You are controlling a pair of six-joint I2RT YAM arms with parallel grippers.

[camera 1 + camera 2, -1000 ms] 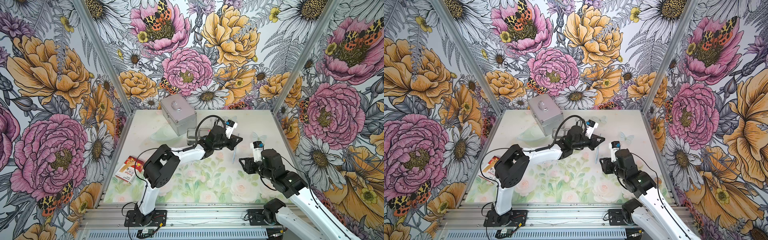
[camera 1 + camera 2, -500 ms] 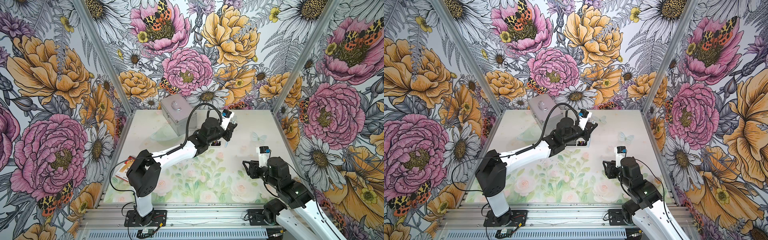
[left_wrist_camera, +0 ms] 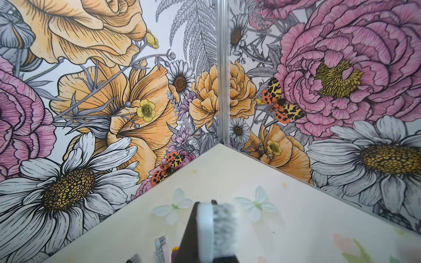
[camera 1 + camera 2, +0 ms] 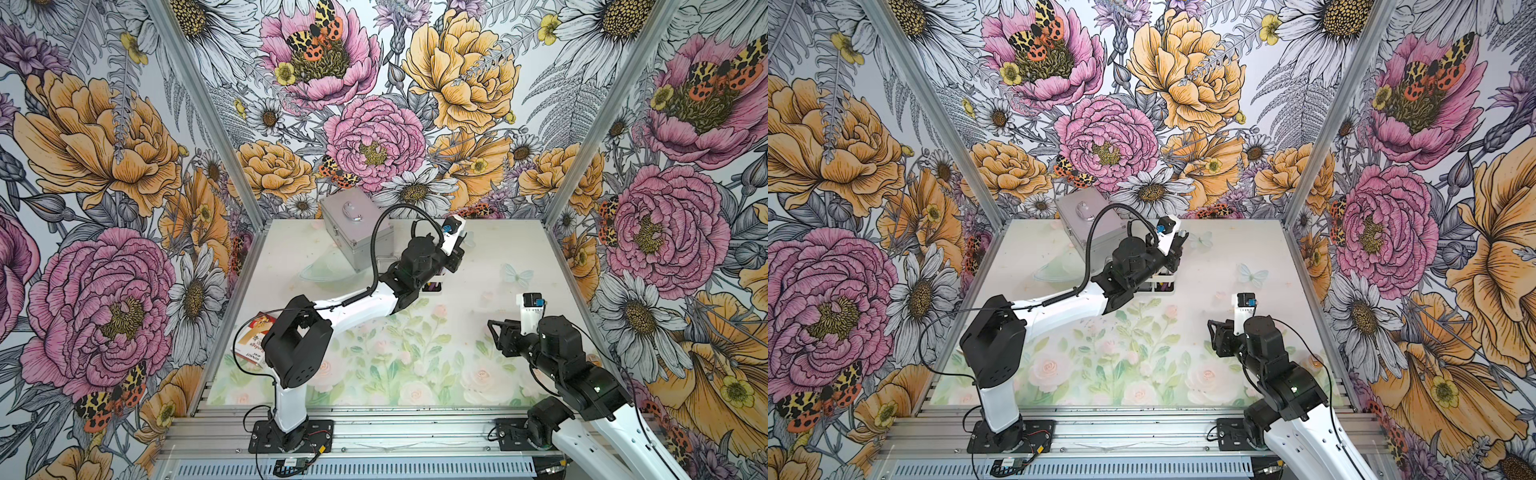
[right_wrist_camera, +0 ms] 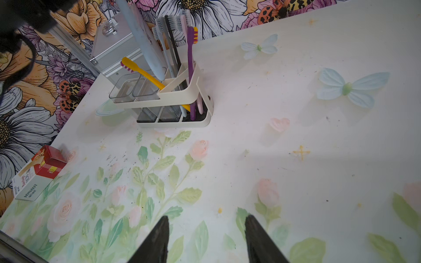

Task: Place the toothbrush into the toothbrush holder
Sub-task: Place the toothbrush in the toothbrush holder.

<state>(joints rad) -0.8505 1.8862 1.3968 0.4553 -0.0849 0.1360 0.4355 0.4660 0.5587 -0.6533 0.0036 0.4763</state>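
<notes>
The toothbrush (image 5: 145,45) has a pale blue handle and a white head with grey bristles (image 3: 216,227). My left gripper (image 3: 205,203) is shut on it just under the head, above the toothbrush holder (image 5: 177,98). The handle hangs down, and its lower end is still in the air, not yet in the holder's brush compartment. Several other brushes stand in that compartment. In both top views the left arm hides most of the holder (image 4: 1163,284). My right gripper (image 5: 206,218) is open and holds nothing, low over the mat near the front right (image 4: 498,332).
A silver metal case (image 4: 357,232) stands right behind the holder at the back. A red and white box (image 5: 36,175) lies near the left edge of the mat. The cell walls close in the left, back and right sides.
My left arm carried the toothbrush from mid-table back and left to above the holder. The right arm drew back toward the front, and its jaws widened a little.
</notes>
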